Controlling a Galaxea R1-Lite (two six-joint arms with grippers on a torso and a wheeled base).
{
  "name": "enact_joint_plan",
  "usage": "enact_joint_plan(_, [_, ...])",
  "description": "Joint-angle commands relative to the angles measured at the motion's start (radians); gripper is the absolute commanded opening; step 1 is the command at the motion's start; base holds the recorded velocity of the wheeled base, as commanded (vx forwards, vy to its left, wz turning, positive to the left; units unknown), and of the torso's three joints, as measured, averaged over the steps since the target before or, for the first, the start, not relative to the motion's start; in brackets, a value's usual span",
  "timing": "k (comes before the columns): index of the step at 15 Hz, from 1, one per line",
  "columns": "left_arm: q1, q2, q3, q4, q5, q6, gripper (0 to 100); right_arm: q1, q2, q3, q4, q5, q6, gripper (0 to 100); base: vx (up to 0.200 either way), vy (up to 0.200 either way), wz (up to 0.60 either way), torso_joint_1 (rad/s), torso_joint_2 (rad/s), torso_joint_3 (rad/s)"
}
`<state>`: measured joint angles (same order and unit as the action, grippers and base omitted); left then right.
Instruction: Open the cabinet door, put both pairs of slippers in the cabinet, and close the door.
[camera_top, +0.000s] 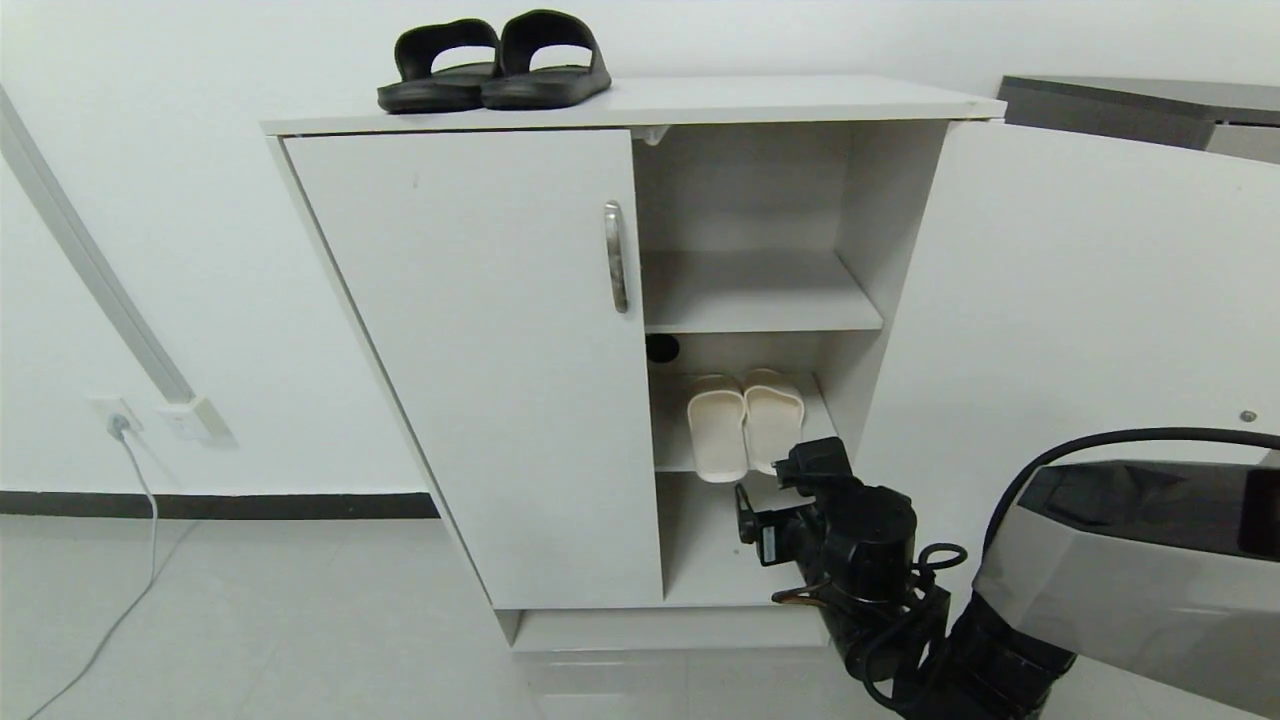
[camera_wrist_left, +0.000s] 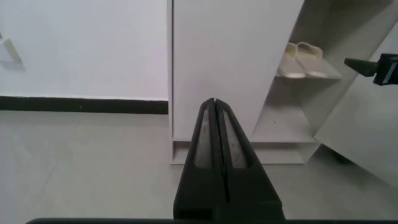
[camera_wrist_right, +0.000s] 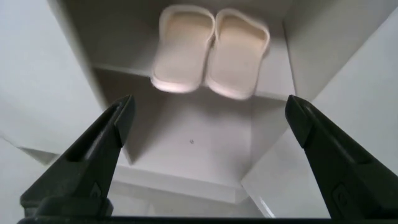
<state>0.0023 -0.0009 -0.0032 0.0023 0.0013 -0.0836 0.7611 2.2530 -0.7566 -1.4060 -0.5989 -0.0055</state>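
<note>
The white cabinet (camera_top: 480, 350) has its left door shut and its right door (camera_top: 1080, 300) swung wide open. A cream pair of slippers (camera_top: 745, 420) (camera_wrist_right: 211, 53) (camera_wrist_left: 303, 57) lies side by side on the lower shelf, toes pointing inward. A black pair of slippers (camera_top: 490, 65) rests on the cabinet top at the left. My right gripper (camera_top: 775, 490) (camera_wrist_right: 209, 106) hangs open just in front of and below the cream pair, holding nothing. My left gripper (camera_wrist_left: 214, 102) is shut and empty, low over the floor, facing the closed door.
A metal handle (camera_top: 615, 255) runs down the closed door's edge. The upper shelf (camera_top: 750, 295) and bottom compartment (camera_top: 705, 550) are bare. A wall socket with a cable (camera_top: 120, 420) sits at the left. A grey unit (camera_top: 1140, 105) stands behind the open door.
</note>
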Motion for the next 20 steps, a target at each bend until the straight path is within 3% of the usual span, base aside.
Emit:
enact_joint_plan(1, [-0.001,0.001,0.000,0.001,0.000,-0.001,0,0.004,0.007,0.002,-0.001,0.001,-0.001,100,0.000,0.200,0.00,0.017,0.01,0.002])
enact_joint_plan(16, [-0.002,0.001,0.000,0.001,0.000,-0.001,0,0.012,0.013,0.000,-0.105,0.041,-0.062,100,0.000,0.200,0.00,0.005,0.00,0.002])
enact_joint_plan(20, [-0.001,0.001,0.000,0.001,0.000,-0.001,0,0.012,0.014,0.002,-0.103,0.057,-0.067,100,0.000,0.000,0.00,0.000,0.00,0.000])
